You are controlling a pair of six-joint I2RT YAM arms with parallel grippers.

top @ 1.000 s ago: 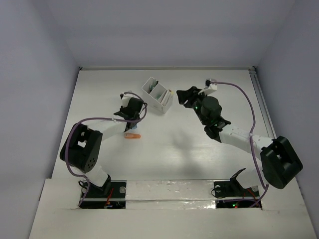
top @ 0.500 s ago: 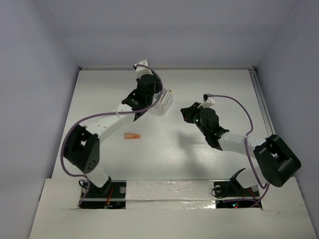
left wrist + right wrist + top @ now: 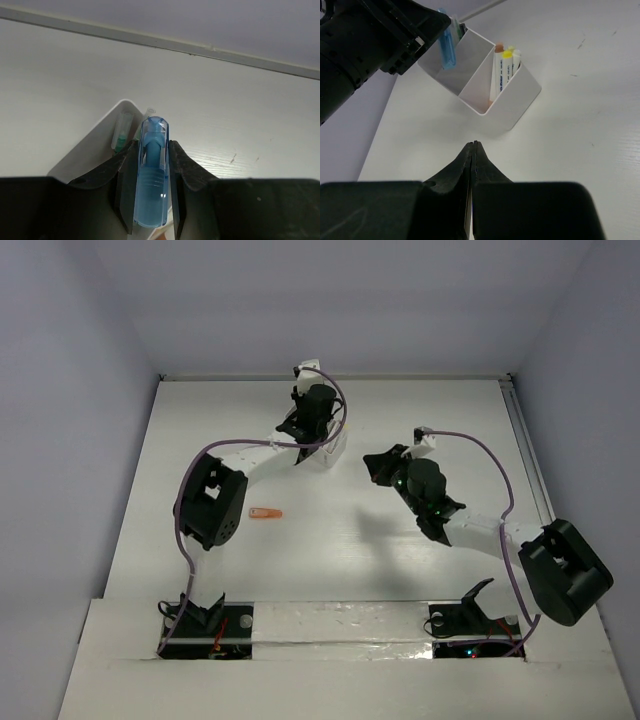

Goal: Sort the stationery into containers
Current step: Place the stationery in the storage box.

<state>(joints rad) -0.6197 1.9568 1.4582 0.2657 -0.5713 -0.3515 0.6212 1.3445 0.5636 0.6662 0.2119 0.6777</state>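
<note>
Fingers (image 3: pixel 125 190) of the left gripper (image 3: pixel 152 146) are clamping the blue chunky piece (image 3: pixel 151 185) from both sides. They are holding it lengthwise, with its rounded end pointing past the fingertips. That end is hanging at the far end of the white box (image 3: pixel 512 102), just beside a green pen (image 3: pixel 121 132) standing inside. The compartment at that end of the box is lying beneath it. The gripper body is filling the lower part of the left wrist view, and only one rounded corner of the box is showing there. In the top view the left wrist is covering most of the box, leaving a sliver of white wall. The blue piece is too small to make out from above.

Yellow-capped pens (image 3: pixel 506 67) are leaning in the compartment at the box's opposite end. An orange piece (image 3: pixel 265 512) is lying on the table (image 3: pixel 330 550), well apart from the box and near the left elbow.

The left arm (image 3: pixel 245 455) is reaching far forward, bending at the elbow, with its forearm running to the wrist above the box. The right arm (image 3: pixel 470 525) is bending inward. The right gripper (image 3: pixel 473 146) is hovering near the box with its tip aimed at the side wall, its fingers pressing together with nothing between them.
</note>
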